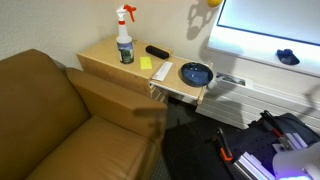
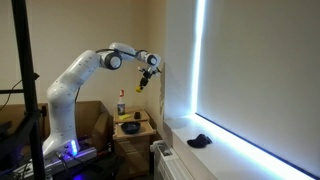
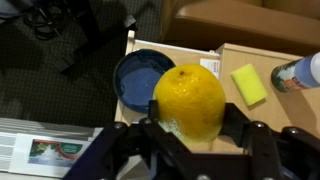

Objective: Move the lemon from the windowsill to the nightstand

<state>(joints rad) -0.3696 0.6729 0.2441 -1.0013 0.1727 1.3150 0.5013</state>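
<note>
Clamping lemon (image 3: 190,102) high above nightstand (image 1: 100,55).

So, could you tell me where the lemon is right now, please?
The lemon is clamped in the gripper, held in mid-air; the wrist view shows it above the blue bowl and the nightstand edge.

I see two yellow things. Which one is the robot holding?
The round lemon, held in the air by the gripper, jaws shut on it. The flat yellow square pad lies on the nightstand.
</note>
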